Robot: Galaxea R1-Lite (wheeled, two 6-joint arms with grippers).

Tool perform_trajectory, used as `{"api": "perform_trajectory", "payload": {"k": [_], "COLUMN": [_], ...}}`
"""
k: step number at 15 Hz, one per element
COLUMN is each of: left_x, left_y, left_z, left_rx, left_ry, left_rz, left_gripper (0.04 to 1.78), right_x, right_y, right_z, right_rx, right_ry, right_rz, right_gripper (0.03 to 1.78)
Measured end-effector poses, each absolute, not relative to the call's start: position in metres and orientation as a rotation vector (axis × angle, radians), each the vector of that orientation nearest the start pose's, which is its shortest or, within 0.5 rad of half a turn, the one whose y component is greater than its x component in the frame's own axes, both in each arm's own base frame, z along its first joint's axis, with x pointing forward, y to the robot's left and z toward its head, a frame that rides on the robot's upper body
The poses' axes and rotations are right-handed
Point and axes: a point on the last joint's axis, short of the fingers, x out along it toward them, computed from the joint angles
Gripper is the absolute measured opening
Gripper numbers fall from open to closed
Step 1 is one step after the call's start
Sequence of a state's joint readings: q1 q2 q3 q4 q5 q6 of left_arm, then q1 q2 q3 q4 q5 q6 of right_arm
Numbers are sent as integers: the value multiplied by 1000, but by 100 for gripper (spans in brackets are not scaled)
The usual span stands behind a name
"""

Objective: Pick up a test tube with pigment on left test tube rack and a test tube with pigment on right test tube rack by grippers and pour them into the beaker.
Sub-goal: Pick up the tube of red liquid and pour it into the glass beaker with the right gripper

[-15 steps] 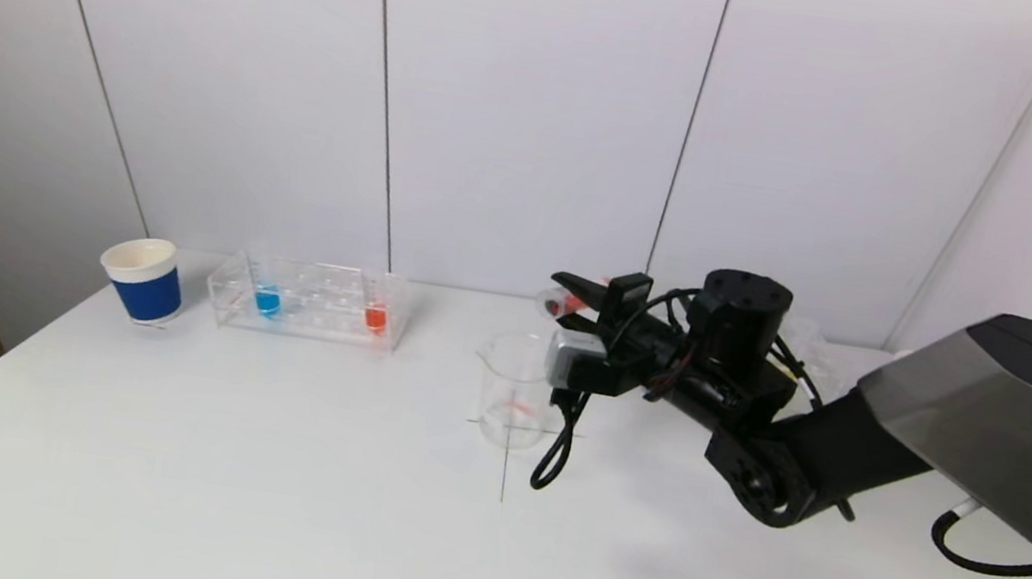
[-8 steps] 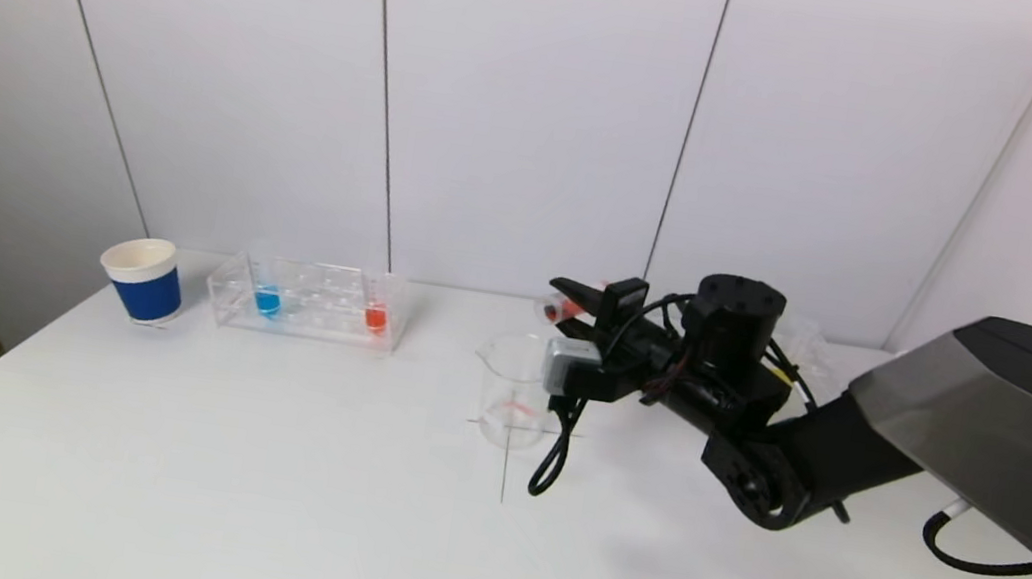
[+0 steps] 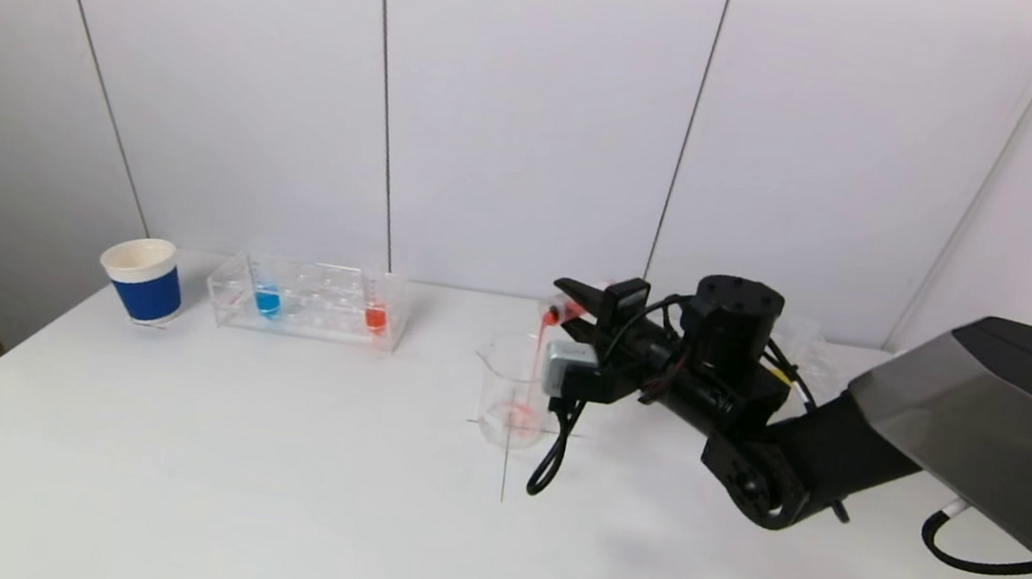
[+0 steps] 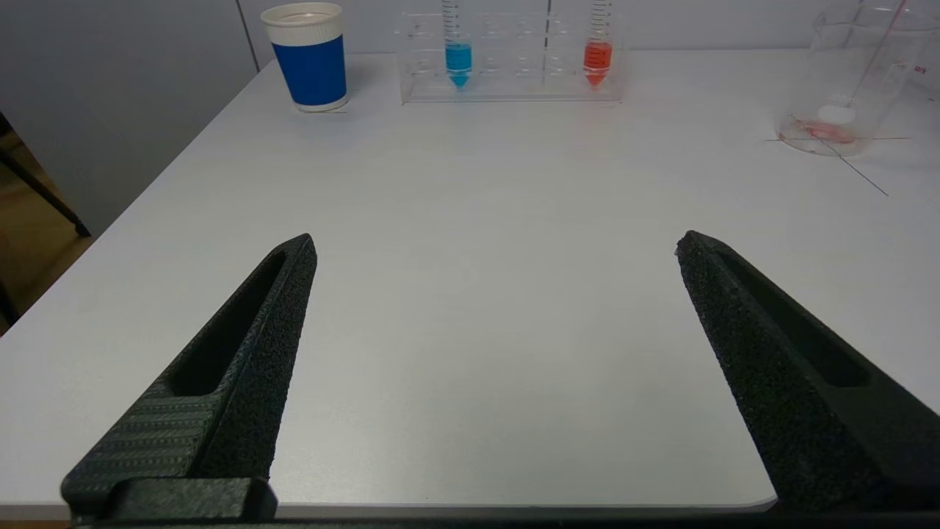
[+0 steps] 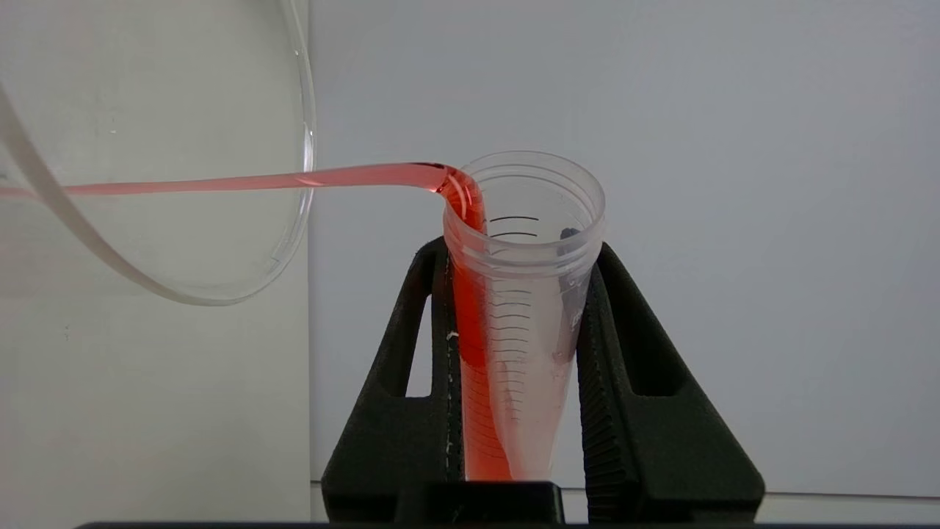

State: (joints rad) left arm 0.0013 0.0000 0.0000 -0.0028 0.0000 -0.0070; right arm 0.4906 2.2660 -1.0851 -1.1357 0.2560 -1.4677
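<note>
My right gripper (image 3: 575,300) (image 5: 514,250) is shut on a clear test tube (image 3: 557,312) (image 5: 518,308) tilted over the glass beaker (image 3: 514,390) (image 5: 158,279). A thin red stream (image 3: 538,363) (image 5: 220,181) runs from the tube's mouth into the beaker, where red liquid pools at the bottom (image 4: 826,131). The left rack (image 3: 311,299) (image 4: 510,59) holds a tube with blue pigment (image 3: 267,298) (image 4: 458,51) and one with red pigment (image 3: 376,315) (image 4: 596,51). My left gripper (image 4: 496,246) is open and empty, low over the near table, out of the head view.
A blue paper cup (image 3: 144,280) (image 4: 310,55) stands left of the left rack. The right rack (image 3: 810,356) is mostly hidden behind my right arm. A black cable (image 3: 554,446) hangs beside the beaker. Thin lines are drawn on the table under the beaker.
The right gripper has tilted the tube further. Red liquid now streams from it into the beaker, where none was falling before.
</note>
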Motion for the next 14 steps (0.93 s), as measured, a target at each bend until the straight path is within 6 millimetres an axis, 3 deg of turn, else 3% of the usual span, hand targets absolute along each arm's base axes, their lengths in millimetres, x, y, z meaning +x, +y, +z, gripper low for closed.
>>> {"api": "perform_trajectory", "payload": {"k": [14], "left_x": [-23], "left_y": [0], "left_z": [76], "left_rx": [-7], "left_ry": [-3], "left_rz": [1], "left_gripper": [172], "right_x": [372], "right_y": [214], "right_z": [93], "right_rx": [-1463], "right_ry": [-515], "right_rz": [640], "right_gripper": [50]}}
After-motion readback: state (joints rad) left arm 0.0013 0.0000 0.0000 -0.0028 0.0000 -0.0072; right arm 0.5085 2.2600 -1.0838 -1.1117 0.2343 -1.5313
